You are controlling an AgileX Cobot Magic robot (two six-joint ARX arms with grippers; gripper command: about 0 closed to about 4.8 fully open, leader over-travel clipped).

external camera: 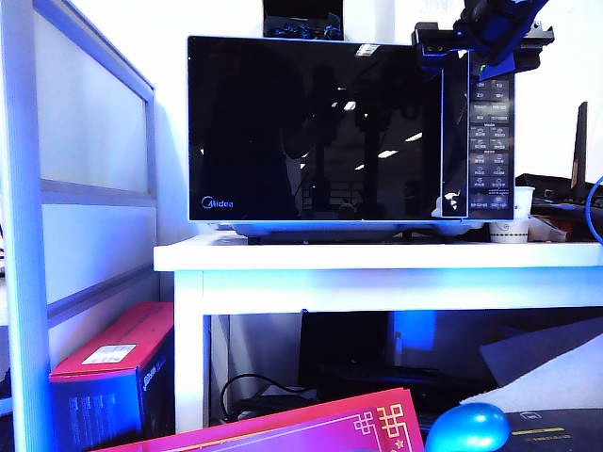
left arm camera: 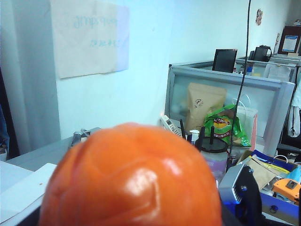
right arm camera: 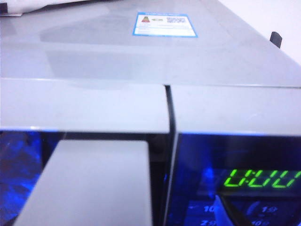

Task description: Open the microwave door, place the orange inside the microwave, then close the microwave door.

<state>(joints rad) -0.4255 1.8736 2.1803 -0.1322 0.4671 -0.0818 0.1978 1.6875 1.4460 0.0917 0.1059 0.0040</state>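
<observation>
The glossy round orange (left arm camera: 131, 176) fills our left wrist view, held in the left gripper (left arm camera: 136, 207). Our right gripper (external camera: 471, 56), fingers wide, hangs at the boxy black microwave (external camera: 344, 132)'s top right corner, beside the shut glossy glass door (external camera: 316, 132). Opening comes first: hooking that edge next.

Glossy black microwave door (external camera: 316, 132), green display (right arm camera: 263, 179), orange-red orange (left arm camera: 131, 179), shiny blue egg (external camera: 468, 428).

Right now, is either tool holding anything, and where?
The left tool holds the orange around its lower sides. The right tool, above the microwave's top corner, holds nothing.
</observation>
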